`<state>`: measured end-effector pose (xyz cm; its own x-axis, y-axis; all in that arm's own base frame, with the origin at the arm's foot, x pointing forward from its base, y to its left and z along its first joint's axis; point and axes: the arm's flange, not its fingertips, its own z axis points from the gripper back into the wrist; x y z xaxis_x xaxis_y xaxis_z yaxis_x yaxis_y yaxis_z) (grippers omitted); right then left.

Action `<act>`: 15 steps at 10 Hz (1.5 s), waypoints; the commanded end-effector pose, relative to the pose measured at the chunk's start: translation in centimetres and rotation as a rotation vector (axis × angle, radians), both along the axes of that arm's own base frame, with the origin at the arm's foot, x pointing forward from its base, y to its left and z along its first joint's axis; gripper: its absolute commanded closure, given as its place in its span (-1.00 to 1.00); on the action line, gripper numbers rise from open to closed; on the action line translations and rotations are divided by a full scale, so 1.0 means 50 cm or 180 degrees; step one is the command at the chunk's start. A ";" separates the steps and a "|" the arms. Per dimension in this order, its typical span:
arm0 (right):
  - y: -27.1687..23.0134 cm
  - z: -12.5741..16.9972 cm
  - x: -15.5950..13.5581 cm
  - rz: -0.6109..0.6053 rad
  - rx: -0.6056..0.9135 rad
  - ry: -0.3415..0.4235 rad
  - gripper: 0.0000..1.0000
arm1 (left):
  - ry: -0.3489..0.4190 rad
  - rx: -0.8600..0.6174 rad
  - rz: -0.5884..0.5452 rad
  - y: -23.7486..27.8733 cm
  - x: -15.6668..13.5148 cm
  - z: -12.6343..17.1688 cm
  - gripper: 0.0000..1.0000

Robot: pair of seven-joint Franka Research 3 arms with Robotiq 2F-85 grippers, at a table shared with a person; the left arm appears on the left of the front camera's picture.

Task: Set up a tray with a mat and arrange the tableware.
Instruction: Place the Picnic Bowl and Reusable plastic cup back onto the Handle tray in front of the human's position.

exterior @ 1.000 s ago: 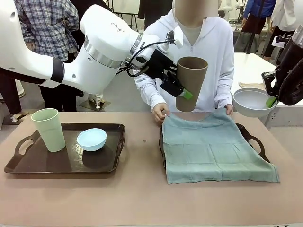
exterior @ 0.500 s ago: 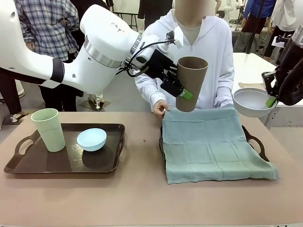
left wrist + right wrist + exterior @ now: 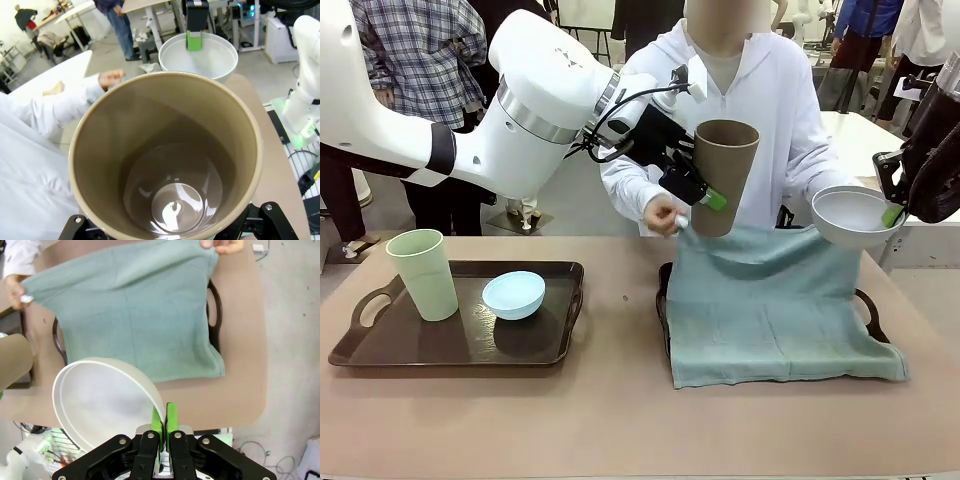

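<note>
Aloft, the brown tumbler point(image 3: 725, 165) is clasped by the left hand point(image 3: 712, 198) above the far edge of the mat point(image 3: 770, 310); the white bowl point(image 3: 848, 218) is pinched by its rim in the closed right hand point(image 3: 892, 214), off to the right

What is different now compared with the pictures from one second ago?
The person's hands lifted the far edge of the green mat off the right tray; its near edge stays down. Unchanged: the left pincer holds the brown tumbler in the air, the right pincer holds the white bowl, and the pale green tumbler and light blue bowl stand on the left tray.
</note>
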<state>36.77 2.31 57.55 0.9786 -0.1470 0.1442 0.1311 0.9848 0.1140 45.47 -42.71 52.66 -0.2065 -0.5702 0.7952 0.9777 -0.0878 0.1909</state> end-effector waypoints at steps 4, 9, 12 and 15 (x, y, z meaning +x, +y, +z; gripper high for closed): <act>0.000 -0.001 0.001 0.0022 -0.0003 -0.0046 1.00 | -0.0021 -0.0021 -0.0054 0.005 -0.001 0.005 0.43; 0.000 -0.001 0.001 0.0022 -0.0003 -0.0046 1.00 | -0.0021 -0.0021 -0.0054 0.005 -0.001 0.005 0.43; 0.000 -0.001 0.001 0.0022 -0.0003 -0.0046 1.00 | -0.0021 -0.0021 -0.0054 0.005 -0.001 0.005 0.43; 0.000 -0.001 0.001 0.0022 -0.0003 -0.0046 1.00 | -0.0021 -0.0021 -0.0054 0.005 -0.001 0.005 0.43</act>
